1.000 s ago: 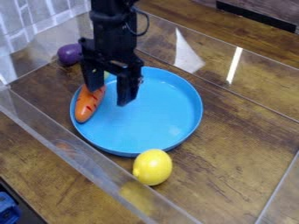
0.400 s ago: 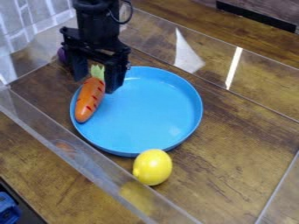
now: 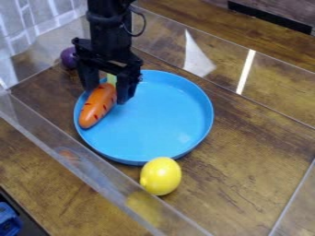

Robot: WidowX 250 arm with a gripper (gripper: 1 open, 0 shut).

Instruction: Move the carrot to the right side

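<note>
- We find the gripper [image 3: 107,88] pointing straight down over the left part of the blue plate [image 3: 172,124], its two dark fingers [image 3: 127,88] spread wide with the carrot's upper end between them — a stance that suits a grasp about to be made, not a carry.
- The carrot [image 3: 96,107] lies on the left edge of the plate, orange body slanting up toward the gripper. Its upper end sits between the fingers; whether a finger touches it we cannot tell from this view.
- In our judgement the open fingers stand either side of the carrot's upper end so that closing would bring them against its narrow width; a grip across the width would hold better than one along the length.
- The right half of the plate is bare, which we read as the likely place for the carrot.
- The lemon [image 3: 160,175] rests on the wooden table [image 3: 246,184] in front of the plate, well apart from the carrot, so it should not hinder a move to the right.
- A purple object [image 3: 69,57] sits behind the gripper, partly hidden.
- Clear walls [image 3: 74,157] enclose the work area — a wide swing near them would carry some risk.
</note>
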